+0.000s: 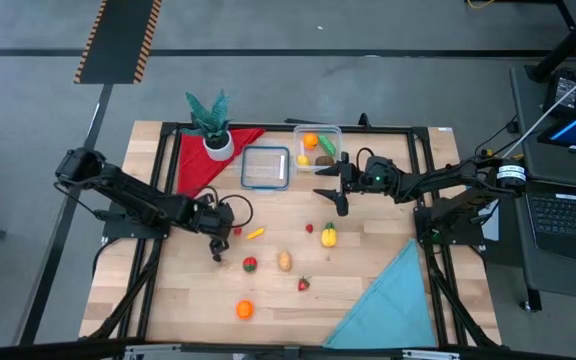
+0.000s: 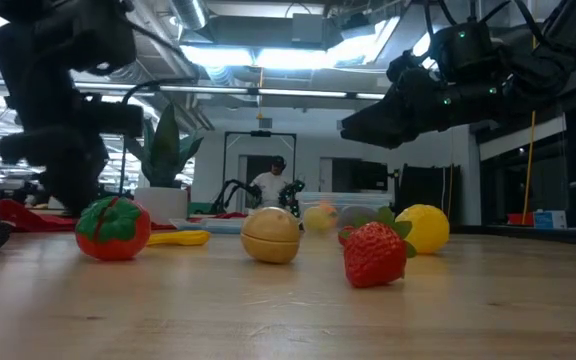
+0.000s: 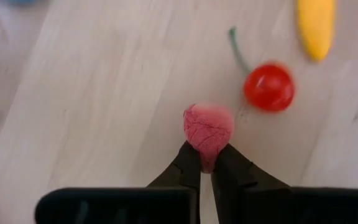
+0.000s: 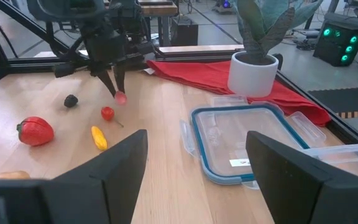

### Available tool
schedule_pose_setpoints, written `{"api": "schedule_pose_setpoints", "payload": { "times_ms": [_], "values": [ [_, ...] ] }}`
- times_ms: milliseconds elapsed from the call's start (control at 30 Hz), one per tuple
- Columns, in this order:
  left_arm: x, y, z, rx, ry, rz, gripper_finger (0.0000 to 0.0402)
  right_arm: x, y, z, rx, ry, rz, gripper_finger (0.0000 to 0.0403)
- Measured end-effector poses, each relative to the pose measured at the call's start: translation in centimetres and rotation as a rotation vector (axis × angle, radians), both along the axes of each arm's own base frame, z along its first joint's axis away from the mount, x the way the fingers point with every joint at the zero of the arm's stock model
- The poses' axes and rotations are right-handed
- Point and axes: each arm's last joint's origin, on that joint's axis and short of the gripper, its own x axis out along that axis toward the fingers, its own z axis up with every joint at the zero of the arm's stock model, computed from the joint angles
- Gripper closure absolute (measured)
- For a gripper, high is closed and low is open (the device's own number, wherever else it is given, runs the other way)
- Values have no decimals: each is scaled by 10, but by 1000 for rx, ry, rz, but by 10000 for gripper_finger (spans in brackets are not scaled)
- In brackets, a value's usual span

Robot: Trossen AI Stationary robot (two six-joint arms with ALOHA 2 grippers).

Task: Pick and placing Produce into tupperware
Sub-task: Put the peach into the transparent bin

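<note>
The tupperware (image 1: 317,147) stands at the table's far side with an orange, a yellow and a green piece inside. Loose produce lies on the wood: a cherry (image 3: 268,87), a yellow pepper (image 1: 255,233), a tomato (image 1: 250,264), a tan potato (image 1: 284,261), a strawberry (image 1: 304,284), an orange (image 1: 244,309) and a yellow pineapple. My left gripper (image 1: 218,240) is left of the pepper, shut on a small pink berry (image 3: 208,127). My right gripper (image 1: 337,185) hovers open, just nearer than the tupperware. My left gripper pinches the pink berry by its near end (image 3: 207,152) between its two fingertips (image 3: 188,163). The fingers come from above, pointing down. The berry (image 4: 120,98) sticks out below the tips, next to the cherry; whether it is clear of the table I cannot tell.
A clear lid with a blue rim (image 1: 266,167) lies left of the tupperware. A potted plant (image 1: 213,125) stands on a red cloth (image 1: 203,160) at the far left. A blue cloth (image 1: 393,300) covers the near right corner. A black berry (image 4: 71,100) lies near my left gripper.
</note>
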Motion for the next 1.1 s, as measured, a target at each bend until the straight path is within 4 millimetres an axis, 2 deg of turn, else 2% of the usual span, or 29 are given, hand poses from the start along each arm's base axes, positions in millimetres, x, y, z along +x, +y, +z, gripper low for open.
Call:
{"api": "schedule_pose_setpoints", "payload": {
  "times_ms": [233, 467, 733, 900, 1100],
  "values": [
    [11, 8, 23, 107, -228, -14, 391, 1, 0, 7, -25, -73, 1, 128],
    [27, 20, 51, 210, -479, -99, 391, 1, 0, 7, -38, -69, 26, 128],
    [52, 50, 72, 267, -760, -246, 392, 1, 3, 7, -28, -74, 110, 128],
    [62, 71, 69, 260, -827, -272, 393, 2, 3, 9, -32, -86, 110, 128],
    [76, 89, 64, 258, -969, -345, 393, 11, 6, 21, -56, -126, 148, 128]
  ]
}}
